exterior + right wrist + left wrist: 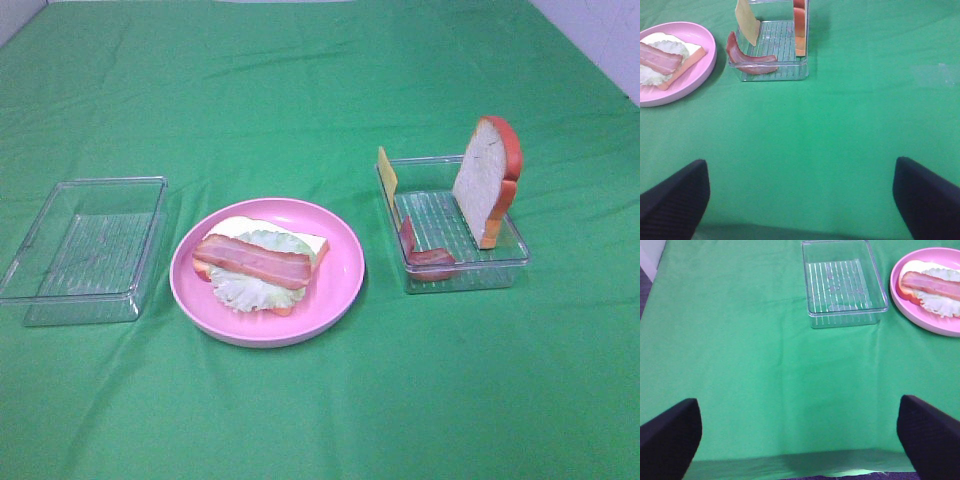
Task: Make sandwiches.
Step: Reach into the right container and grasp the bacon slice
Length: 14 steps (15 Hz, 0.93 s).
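On the round pink plate (345, 270) lies a half-built sandwich (260, 262): a white bread slice, pale lettuce and a bacon strip on top. The left wrist view shows the sandwich (935, 290) far off at one corner, and in the right wrist view it (665, 62) sits beside the filled tray. The clear tray (500, 262) to the plate's right holds an upright bread slice (487, 180), a cheese slice (387, 170) and a bacon strip (432, 262). My left gripper (800, 440) and right gripper (800, 200) both hang open over bare cloth, far from the food, holding nothing.
An empty clear tray (85, 300) stands left of the plate. A green cloth (320, 90) covers the whole table. The cloth's near edge shows in the left wrist view, and a pale wall corner shows at the far right of the high view.
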Each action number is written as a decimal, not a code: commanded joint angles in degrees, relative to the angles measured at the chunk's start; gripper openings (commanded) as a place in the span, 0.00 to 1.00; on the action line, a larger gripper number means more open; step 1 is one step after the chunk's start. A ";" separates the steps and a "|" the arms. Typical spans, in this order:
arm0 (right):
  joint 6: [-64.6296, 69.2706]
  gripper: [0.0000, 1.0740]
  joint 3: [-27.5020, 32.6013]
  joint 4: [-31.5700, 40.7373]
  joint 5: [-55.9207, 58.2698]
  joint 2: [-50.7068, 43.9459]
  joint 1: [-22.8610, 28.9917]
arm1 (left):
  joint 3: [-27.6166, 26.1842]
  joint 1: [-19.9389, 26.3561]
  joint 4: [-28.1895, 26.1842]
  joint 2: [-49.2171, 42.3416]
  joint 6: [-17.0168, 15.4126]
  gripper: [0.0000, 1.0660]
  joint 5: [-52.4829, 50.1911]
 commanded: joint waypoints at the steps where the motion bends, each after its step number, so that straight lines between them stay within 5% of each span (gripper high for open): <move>1: 0.17 0.89 0.17 0.46 -0.46 -1.43 -0.34 | 4.58 0.11 -1.20 -2.92 2.69 0.94 -7.05; 14: 0.11 0.89 0.11 0.69 -0.52 -1.20 -0.34 | 5.67 0.06 0.97 -8.19 0.34 0.94 -8.37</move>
